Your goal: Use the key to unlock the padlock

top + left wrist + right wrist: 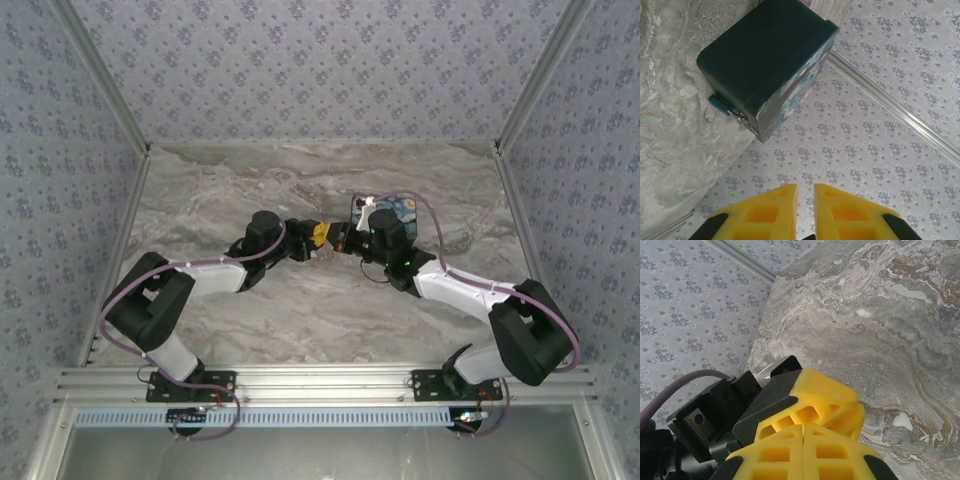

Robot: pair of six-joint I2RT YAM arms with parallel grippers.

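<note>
The tiny blue padlock (720, 104) hangs by its thin silvery shackle (740, 119) from the near lower corner of the dark painted box (765, 55). My left gripper (805, 187) is held well short of it, open by a narrow gap with a small dark thing between the yellow fingers. My right gripper (804, 426) is shut, its tips touching the left gripper's fingers (825, 395). A thin dark sliver sits in the seam at the right tips; I cannot tell whether it is the key. From above, both grippers (316, 236) (338, 240) meet mid-table just left of the box (395, 210).
The marble tabletop (300, 300) is bounded by patterned walls and aluminium rails (120, 230) at the sides and back. The right arm's purple cable (430, 215) loops over the box. Bare marble (880, 315) lies beyond the right gripper.
</note>
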